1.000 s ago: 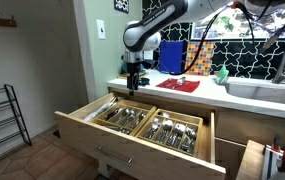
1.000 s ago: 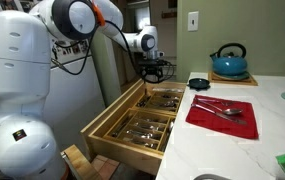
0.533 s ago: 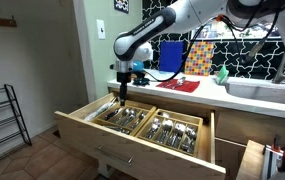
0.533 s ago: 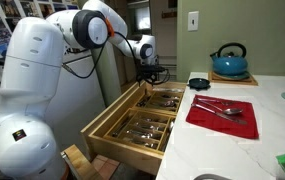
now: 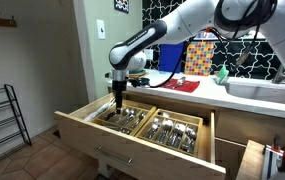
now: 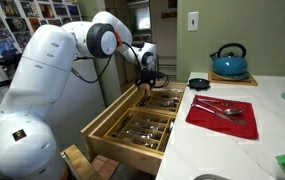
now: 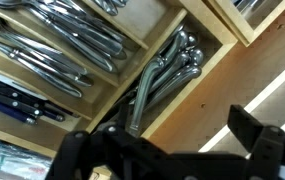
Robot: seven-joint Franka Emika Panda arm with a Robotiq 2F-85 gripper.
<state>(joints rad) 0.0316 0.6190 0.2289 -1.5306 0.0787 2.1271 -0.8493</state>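
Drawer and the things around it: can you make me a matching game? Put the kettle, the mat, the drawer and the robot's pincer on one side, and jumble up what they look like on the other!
Things:
1. kettle
2. mat
3. drawer
4. pincer

What they look like:
A. red, lying flat on the counter
B. open, above the drawer
C. blue, standing by the wall
D. pulled out, with cutlery inside

Right pairs: 1-C, 2-A, 3-D, 4-B.
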